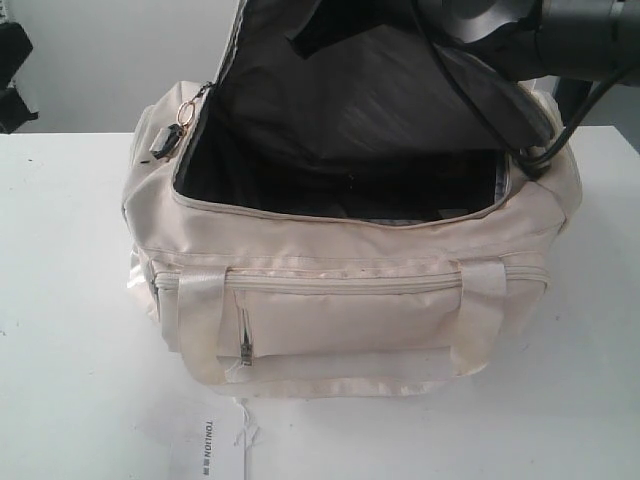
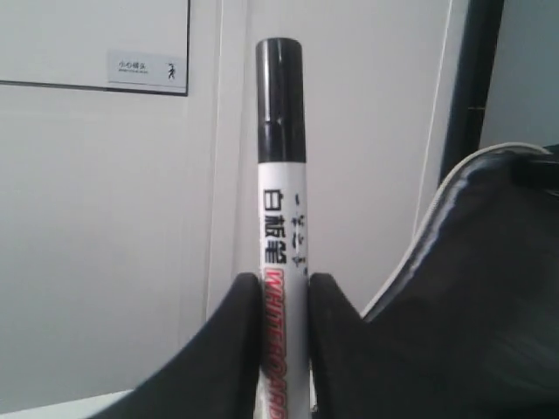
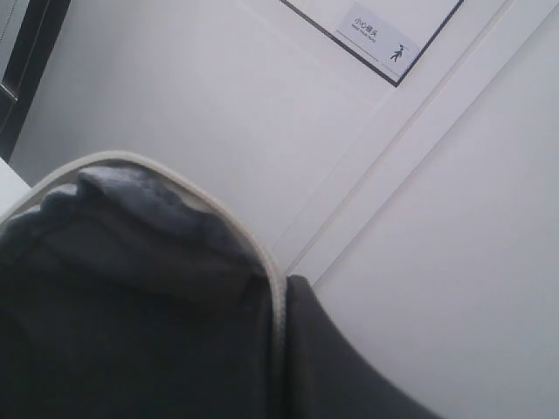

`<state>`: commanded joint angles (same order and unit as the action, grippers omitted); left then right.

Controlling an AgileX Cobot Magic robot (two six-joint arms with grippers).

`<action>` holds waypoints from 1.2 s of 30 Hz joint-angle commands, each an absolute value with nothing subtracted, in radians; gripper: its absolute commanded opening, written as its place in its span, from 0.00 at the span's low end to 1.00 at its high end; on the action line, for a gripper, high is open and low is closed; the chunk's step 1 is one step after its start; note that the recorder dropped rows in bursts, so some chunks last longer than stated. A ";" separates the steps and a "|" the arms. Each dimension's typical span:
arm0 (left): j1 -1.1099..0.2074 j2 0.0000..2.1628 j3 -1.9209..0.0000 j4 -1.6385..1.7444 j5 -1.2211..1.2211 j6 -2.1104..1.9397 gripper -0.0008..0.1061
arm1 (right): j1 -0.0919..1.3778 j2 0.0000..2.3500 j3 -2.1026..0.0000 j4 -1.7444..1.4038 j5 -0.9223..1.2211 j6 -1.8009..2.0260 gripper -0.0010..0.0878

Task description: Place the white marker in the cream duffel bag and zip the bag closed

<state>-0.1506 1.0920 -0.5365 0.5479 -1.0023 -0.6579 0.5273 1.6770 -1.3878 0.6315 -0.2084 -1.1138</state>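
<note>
Table [image 1: 70, 350] is white, and the cream duffel bag [image 1: 380, 320] sits square in the middle of it, its front pocket and satin handles turned toward the near edge. A paper tag [image 1: 215, 455] with printed letters lies on the tabletop just in front of the bag, close to that near edge. The bag's top is wide open. Its curved flap [image 1: 380, 90] stands up at the back, showing the dark lining, and the zip pull [image 1: 186, 110] with its ring hangs at the left back corner of the opening.

The right arm [image 1: 560, 25] comes in over the bag's right back corner, with a black cable [image 1: 480, 110] looping down beside the flap. From its wrist camera, the right gripper [image 3: 284, 301] is closed, and the flap's cream rim runs straight into it, so it looks pinched on the flap's edge.

The white marker [image 2: 284, 201] is off the table and outside the bag. The left gripper [image 2: 286, 284] has it clamped between two dark fingers [image 2: 231, 332] around the printed barrel, with the black cap sticking out past the fingertips. The raised flap is near the marker on one side, not touching it.
</note>
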 joint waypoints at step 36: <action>-0.503 1.544 -0.815 0.389 -1.059 -0.557 0.03 | 0.527 1.677 -1.386 0.632 -0.210 -1.114 0.01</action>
<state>-0.5030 1.5437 -0.8152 0.3892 -1.0592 -0.5572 0.5273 1.6770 -1.3858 0.6315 -0.2105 -1.1138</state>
